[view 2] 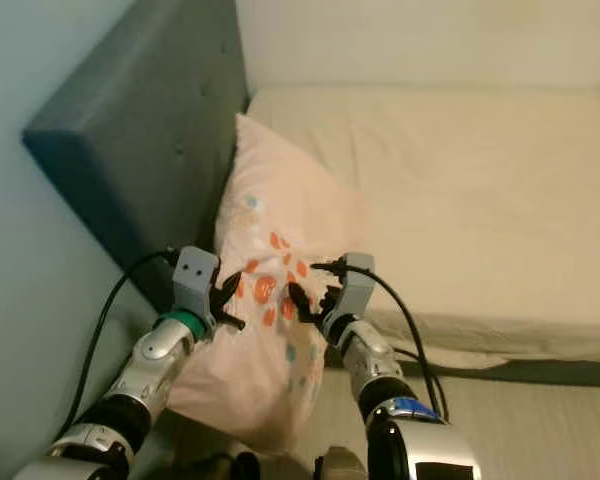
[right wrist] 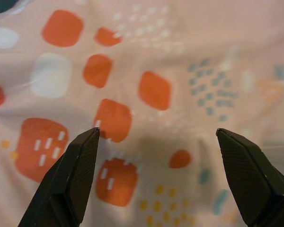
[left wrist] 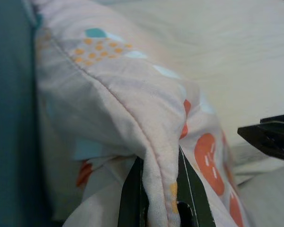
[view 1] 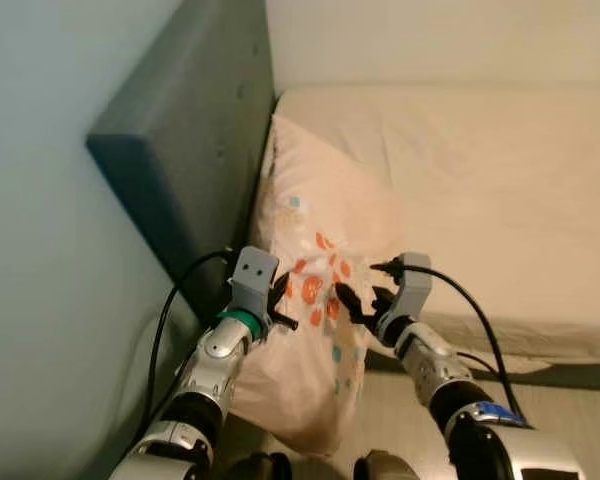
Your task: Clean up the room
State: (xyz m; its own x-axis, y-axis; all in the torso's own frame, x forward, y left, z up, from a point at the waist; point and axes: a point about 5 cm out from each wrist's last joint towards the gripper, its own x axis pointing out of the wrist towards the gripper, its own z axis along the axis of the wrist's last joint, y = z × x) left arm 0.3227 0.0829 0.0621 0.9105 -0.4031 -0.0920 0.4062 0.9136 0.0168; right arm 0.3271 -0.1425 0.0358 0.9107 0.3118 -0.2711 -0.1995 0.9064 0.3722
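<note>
At the lower centre of the frame, the left tool [view 1: 280, 300] pinched the pillow [view 1: 320, 300] by its seam, while the right tool [view 1: 365, 300] stood spread wide against its patterned face. Beyond, the pillow leaned between headboard [view 1: 180, 150] and bed [view 1: 480, 180].

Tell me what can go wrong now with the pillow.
The left gripper pinches only a thin seam of the pillow, so the cloth may slip out. The right gripper is open and holds nothing, so the pillow, hanging over the bed edge, may sag to the floor.
</note>
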